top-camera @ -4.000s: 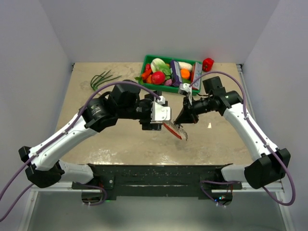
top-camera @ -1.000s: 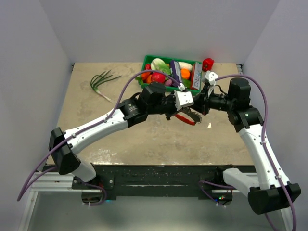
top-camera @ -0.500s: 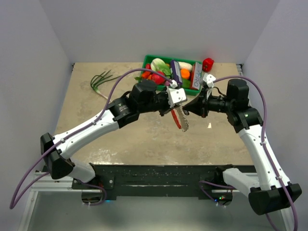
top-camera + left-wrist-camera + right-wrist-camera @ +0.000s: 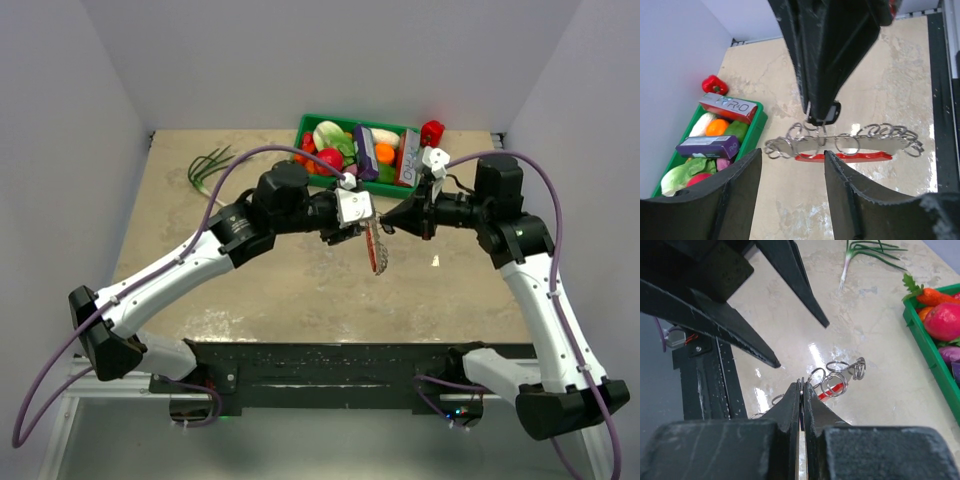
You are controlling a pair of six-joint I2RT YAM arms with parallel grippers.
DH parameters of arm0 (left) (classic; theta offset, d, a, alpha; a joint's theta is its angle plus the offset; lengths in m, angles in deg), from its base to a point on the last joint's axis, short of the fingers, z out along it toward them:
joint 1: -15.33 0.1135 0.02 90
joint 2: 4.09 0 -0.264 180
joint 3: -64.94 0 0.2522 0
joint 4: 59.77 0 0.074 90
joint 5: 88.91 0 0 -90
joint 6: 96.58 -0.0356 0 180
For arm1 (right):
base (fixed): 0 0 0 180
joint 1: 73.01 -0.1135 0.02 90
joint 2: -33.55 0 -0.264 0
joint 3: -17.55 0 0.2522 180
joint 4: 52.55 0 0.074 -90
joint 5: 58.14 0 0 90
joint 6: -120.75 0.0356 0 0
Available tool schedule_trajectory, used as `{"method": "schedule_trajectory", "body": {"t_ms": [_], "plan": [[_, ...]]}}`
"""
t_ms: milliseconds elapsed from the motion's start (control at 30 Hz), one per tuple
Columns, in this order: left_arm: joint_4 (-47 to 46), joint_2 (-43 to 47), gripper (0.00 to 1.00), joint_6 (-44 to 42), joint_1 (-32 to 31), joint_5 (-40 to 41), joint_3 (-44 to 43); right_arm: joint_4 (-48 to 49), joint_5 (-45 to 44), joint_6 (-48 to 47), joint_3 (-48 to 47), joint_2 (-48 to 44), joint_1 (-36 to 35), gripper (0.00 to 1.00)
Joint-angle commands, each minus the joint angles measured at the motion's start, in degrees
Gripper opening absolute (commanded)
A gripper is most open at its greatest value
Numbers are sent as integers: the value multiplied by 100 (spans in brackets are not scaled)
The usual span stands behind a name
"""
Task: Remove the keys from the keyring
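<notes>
Top view: I'm watching the right tool (image 4: 388, 225) pinching the keyring (image 4: 376, 250) in mid-air over the middle of the tabletop (image 4: 200, 299). The bunch is dangling below it. The left tool (image 4: 350, 230) is hovering just beside it with nothing in its grip.

Left wrist: my left tool's fingers (image 4: 740, 190) are standing wide apart and framing the bunch. The right tool (image 4: 820, 119) is coming in from above, clamped on a loop at the top. The red tag (image 4: 840, 157) is hanging beneath a row of silvery loops. I'm reading the flat strip among them as the keys (image 4: 875, 145), though I can't separate one from another. For a clean grab I'm thinking one key head only, not the tag or a loop.

Right wrist: the right tool (image 4: 801, 385) is shut tight on thin wire, with loops (image 4: 835, 377) fanning beyond the tips. The left fingers (image 4: 805, 290) are spread above. I'd hold this pinch firm and work the key along the coil, not yank it.
</notes>
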Motion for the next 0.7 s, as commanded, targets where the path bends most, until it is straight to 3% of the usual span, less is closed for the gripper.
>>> {"method": "schedule_trajectory", "body": {"t_ms": [0,300,600,667], "plan": [[52,23,58,-249,97,-749,39,-266,221,-449,-447,84,-21,0],[-106,-12,60,-197,114,-874,215,33,581,-10,-492,-48,-12,0],[-202,-109,53,-56,106,-1077,189,156,687,184,-535,-119,-21,0],[-229,-109,47,-39,114,-1094,180,174,704,184,-483,-145,-12,0]]}}
